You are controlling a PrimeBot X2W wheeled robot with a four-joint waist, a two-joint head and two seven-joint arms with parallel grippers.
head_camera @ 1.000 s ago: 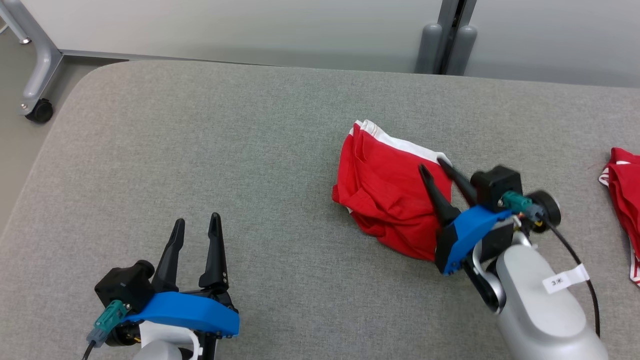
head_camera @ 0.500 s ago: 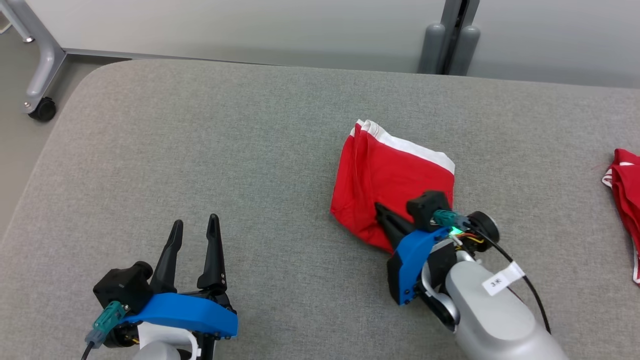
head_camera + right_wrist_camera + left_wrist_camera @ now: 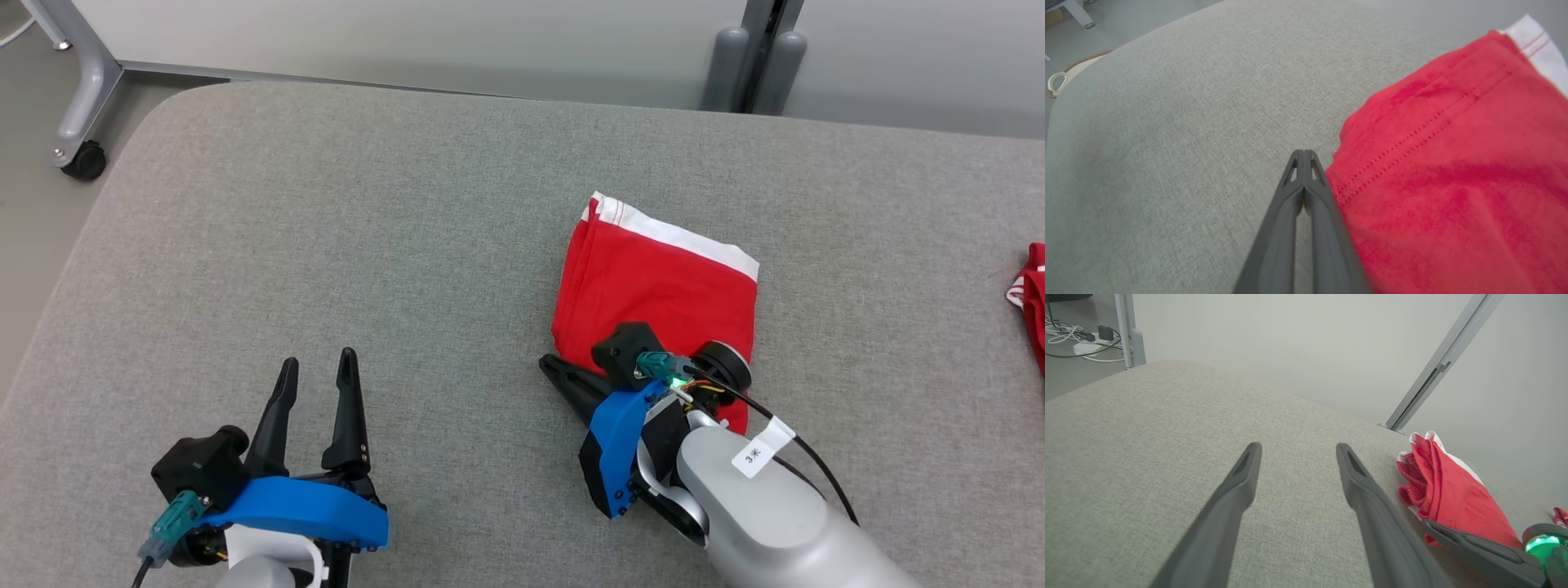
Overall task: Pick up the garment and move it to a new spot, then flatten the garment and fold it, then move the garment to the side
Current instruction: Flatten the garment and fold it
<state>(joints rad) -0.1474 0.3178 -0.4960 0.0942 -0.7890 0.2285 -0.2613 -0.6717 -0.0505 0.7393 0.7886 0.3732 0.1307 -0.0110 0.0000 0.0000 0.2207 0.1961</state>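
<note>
1. Garment [image 3: 661,286]: red, folded, laid right of the table's [image 3: 326,204] centre, with the white waistband toward the far edge.
2. Right gripper [image 3: 547,363]: fingers pressed together, empty, just beside the garment's near-left corner.
3. Left gripper [image 3: 319,359]: spread, empty, by the near edge.
4. Handling: judged light and limp; all layers are best pinched together.

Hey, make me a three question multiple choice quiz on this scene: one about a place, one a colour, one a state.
1. Relative to the garment, the tip of the right gripper is: A) on its middle B) beside its edge, over the table C) off the table
2. What colour is the garment's band? A) blue B) white C) black
3. The left gripper is: A) open B) shut on the garment C) shut, empty

B, its tip lies next to the garment's edge; B, a white strip runs along the far edge; A, its fingers stand apart.
</note>
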